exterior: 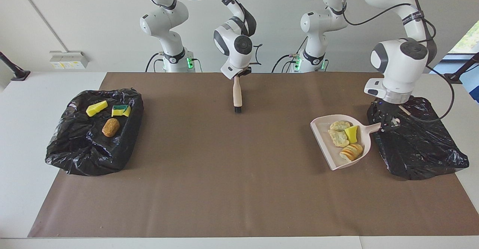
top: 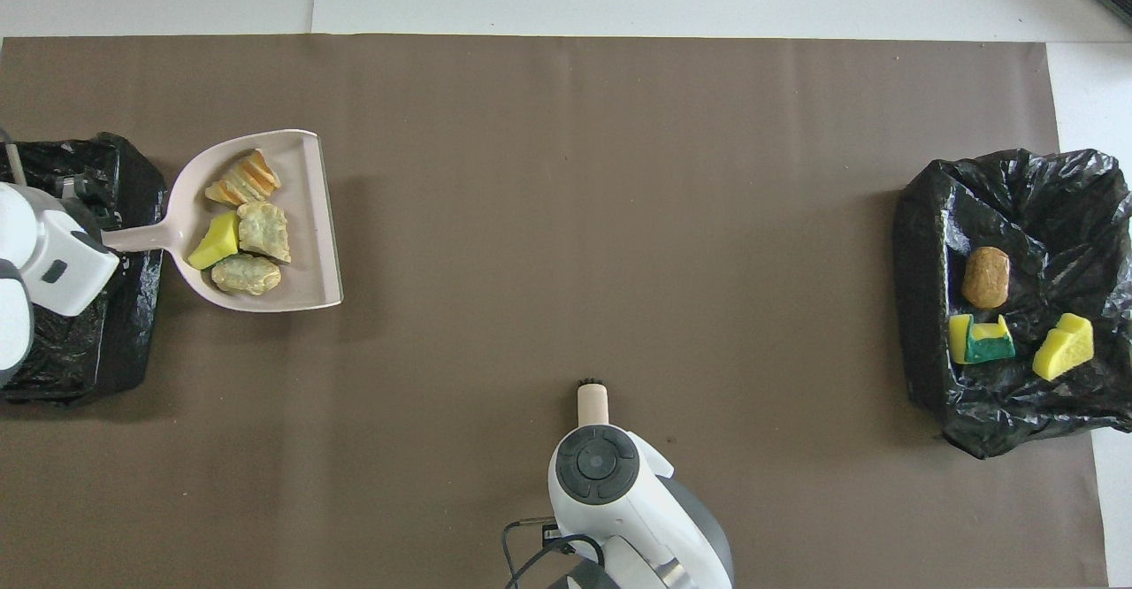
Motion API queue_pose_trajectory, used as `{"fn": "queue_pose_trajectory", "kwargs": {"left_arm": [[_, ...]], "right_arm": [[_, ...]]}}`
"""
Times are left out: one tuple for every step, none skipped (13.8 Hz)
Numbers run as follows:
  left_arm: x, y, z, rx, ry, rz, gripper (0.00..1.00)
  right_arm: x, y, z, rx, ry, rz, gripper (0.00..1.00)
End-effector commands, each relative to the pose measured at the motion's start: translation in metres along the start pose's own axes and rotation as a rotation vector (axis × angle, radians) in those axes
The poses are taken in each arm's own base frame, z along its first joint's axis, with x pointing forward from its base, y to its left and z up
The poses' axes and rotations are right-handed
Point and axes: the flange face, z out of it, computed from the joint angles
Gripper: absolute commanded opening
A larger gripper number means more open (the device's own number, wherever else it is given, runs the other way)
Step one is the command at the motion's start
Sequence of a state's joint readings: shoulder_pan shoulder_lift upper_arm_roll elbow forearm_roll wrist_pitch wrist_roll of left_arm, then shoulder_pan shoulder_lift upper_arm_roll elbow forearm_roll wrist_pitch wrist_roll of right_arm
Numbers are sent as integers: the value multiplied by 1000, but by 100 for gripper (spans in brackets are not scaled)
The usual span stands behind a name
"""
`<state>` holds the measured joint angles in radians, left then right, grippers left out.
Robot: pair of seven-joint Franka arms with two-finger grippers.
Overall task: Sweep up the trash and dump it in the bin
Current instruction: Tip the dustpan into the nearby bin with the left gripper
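i have the left gripper [exterior: 387,123] closed on the handle of the pink dustpan [exterior: 329,150], and it hangs over the edge of the black-lined bin [exterior: 419,144] at the left arm's end of the table. the pan itself is lifted over the brown mat [exterior: 224,189] just beside that bin, its open lip turned away from the bin toward the middle of the mat. riding in the pan i count four bits of trash: a yellow sponge scrap [exterior: 351,134], two pale tan chunks [exterior: 338,137] and a striped bread-like piece [exterior: 351,151] nearest the lip. whether the pan's underside touches the mat i can't quite tell from here, though its shadow suggests it is clear.

the right gripper [exterior: 236,77] is clamped on the top of the small brush [exterior: 237,97], holding it nearly flat, bristles pointing toward the middle of the mat, over the mat well apart from the bin.

the second bin [exterior: 93,133] at the right arm's end holds a yellow sponge [exterior: 96,108], a green-and-yellow sponge piece [exterior: 121,110] and a brown chunk [exterior: 110,127].
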<state>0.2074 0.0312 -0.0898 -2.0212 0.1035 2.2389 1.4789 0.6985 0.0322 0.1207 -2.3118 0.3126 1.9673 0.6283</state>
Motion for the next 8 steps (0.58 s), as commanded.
{"fn": "queue_pose_trajectory", "kwargs": {"left_arm": [[-65, -12, -46, -17, 31, -93, 0], [-86, -15, -60, -17, 34, -99, 0], [-110, -17, -72, -10, 44, -105, 0], [-136, -17, -78, -6, 55, -126, 0], [-164, -15, -84, 6, 61, -145, 0], [-190, -13, -89, 24, 52, -164, 0], [-211, -14, -93, 35, 45, -195, 0], [-222, -20, -100, 58, 33, -204, 0]], "right_arm": [[-2, 5, 3, 29, 3, -22, 59], [-4, 0, -4, 38, 16, -34, 100], [1, -3, -22, 58, 43, -40, 100], [9, -4, -43, 82, 75, -50, 100], [21, 1, -66, 114, 107, -50, 100], [36, 13, -92, 125, 161, -40, 100], [51, 26, -117, 117, 217, -29, 100], [60, 37, -139, 104, 266, -24, 100]]}}
